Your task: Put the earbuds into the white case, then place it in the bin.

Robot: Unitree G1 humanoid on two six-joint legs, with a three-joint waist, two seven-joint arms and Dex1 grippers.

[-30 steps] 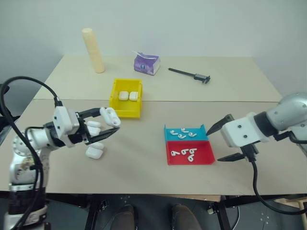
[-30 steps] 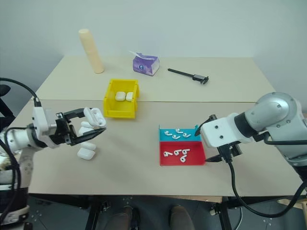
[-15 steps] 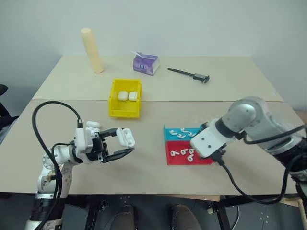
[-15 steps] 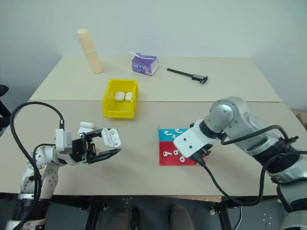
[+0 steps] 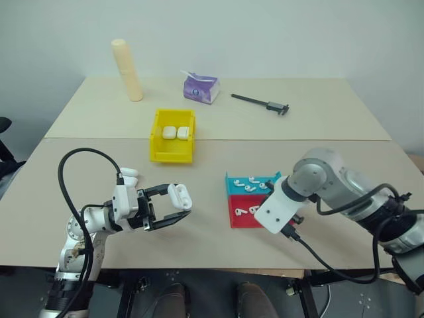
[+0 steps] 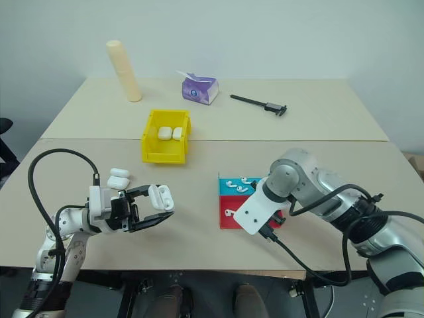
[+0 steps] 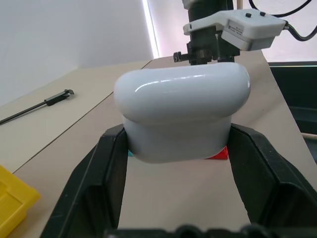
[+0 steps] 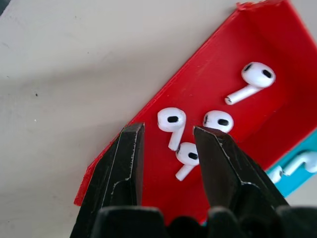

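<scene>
**Right hand drops over the red tray while the left waits with the case**

A pale desk [image 5: 218,152] against a plain wall carries the yellow bin [image 5: 173,136] at far left-centre, with two cases already inside. Since a second ago the right hand [image 8: 166,144] has moved in from just right of the red tray and come down over it, its fingers narrowed from wide to a small gap straddling the earbuds [image 8: 190,131], none pinched yet. That suggests the pick is about to start. The left hand [image 5: 173,207] has sunk to near-left, clamped on the white case [image 5: 179,196]. In the head views the right arm covers much of the tray; whether the case lid is open is hard to tell.
</scene>
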